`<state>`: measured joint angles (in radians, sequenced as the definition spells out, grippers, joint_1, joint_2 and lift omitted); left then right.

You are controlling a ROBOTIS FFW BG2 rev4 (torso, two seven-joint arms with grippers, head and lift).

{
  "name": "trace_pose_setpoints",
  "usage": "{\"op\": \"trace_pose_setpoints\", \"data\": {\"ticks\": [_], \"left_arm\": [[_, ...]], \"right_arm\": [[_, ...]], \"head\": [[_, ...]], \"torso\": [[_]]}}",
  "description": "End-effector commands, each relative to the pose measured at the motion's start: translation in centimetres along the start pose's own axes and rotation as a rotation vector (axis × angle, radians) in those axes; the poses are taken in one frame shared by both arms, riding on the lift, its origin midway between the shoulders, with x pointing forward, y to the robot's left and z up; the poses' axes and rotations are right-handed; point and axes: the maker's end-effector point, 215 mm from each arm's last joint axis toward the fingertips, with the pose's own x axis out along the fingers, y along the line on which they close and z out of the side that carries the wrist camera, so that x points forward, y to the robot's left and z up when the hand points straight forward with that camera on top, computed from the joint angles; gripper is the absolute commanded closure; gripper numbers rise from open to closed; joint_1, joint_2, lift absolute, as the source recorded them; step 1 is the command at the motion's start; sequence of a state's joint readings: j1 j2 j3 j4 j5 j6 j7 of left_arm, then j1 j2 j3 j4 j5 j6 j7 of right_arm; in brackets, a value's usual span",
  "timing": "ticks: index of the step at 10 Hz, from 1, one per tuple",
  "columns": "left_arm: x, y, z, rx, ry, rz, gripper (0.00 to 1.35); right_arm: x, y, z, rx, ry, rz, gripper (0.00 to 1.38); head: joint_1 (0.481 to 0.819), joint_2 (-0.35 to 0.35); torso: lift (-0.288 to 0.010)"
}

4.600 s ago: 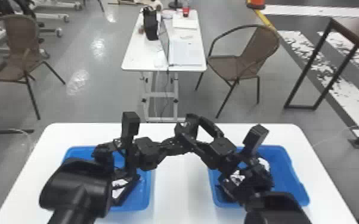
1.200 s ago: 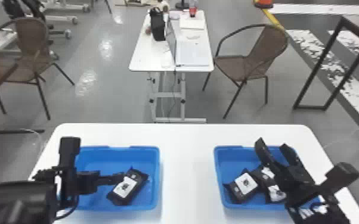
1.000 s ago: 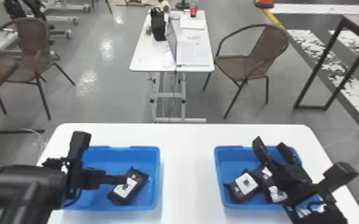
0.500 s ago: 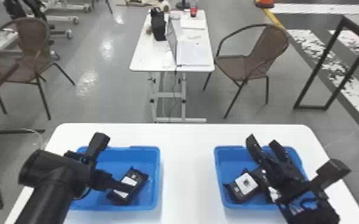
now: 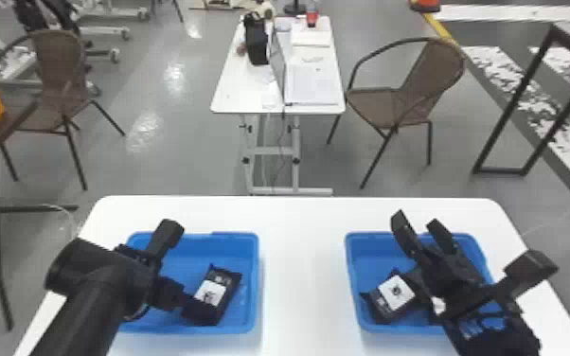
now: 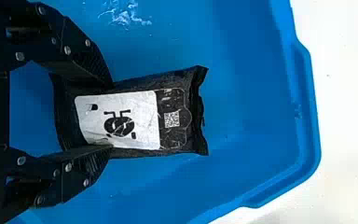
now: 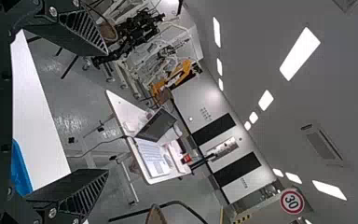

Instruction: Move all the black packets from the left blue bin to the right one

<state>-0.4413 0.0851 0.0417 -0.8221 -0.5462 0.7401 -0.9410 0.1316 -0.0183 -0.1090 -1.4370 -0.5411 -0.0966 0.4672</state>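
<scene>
Black left gripper [image 6: 110, 116]: closing on the black packet [image 6: 137, 119], toward the near right corner of the left blue bin [image 5: 234, 235]
Risk: slack film could slip from a shallow bite; a low lift might snag the wall
Wrapper: crinkled pouch, pale label, jagged seal
Right gripper [image 5: 415, 219]: fingers apart, over the right bin [image 5: 369, 246]
Desk [image 5: 303, 265]: smooth, white, round-cornered

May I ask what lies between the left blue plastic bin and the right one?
Bare white tabletop separates the left bin from the right bin, as the head view shows.
</scene>
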Motion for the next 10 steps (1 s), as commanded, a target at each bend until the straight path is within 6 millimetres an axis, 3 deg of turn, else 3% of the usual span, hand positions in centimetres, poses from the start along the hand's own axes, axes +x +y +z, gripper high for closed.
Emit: {"op": "trace_pose_setpoints", "data": {"ticks": [1, 3, 4, 6, 7, 9, 10], "left_arm": [[-0.1, 0.1, 2.1, 0.042, -0.102, -0.017, 0.92], [-0.4, 0.7, 1.4, -0.008, -0.131, -0.032, 1.11], [-0.5, -0.6, 1.4, -0.038, -0.188, -0.112, 1.11], [-3.3, -3.7, 2.7, 0.042, -0.309, -0.209, 1.11], [-5.2, -5.1, 3.8, 0.087, -0.362, -0.207, 1.11], [-8.6, -9.8, 8.7, 0.289, -0.533, -0.27, 1.11], [-9.4, -12.0, 10.7, 0.367, -0.604, -0.3, 1.11]], "right_arm": [[-0.1, 0.0, -0.2, 0.01, 0.0, -0.001, 0.13], [-0.1, 0.0, -0.4, 0.021, -0.001, 0.0, 0.13], [0.0, 0.3, -0.4, 0.027, -0.003, 0.006, 0.13], [0.0, 0.8, -0.3, 0.025, -0.004, 0.022, 0.13], [0.0, 1.0, -0.2, 0.025, -0.006, 0.032, 0.13], [0.4, 2.4, 0.0, 0.027, -0.01, 0.064, 0.13], [1.1, 3.7, -0.1, 0.032, -0.008, 0.094, 0.13]], "head": [[0.695, 0.0], [0.695, -0.004], [0.695, -0.002], [0.695, -0.015], [0.695, -0.021], [0.695, -0.031], [0.695, -0.046]], "torso": [[0.0], [0.0], [0.0], [0.0], [0.0], [0.0], [0.0]]}}
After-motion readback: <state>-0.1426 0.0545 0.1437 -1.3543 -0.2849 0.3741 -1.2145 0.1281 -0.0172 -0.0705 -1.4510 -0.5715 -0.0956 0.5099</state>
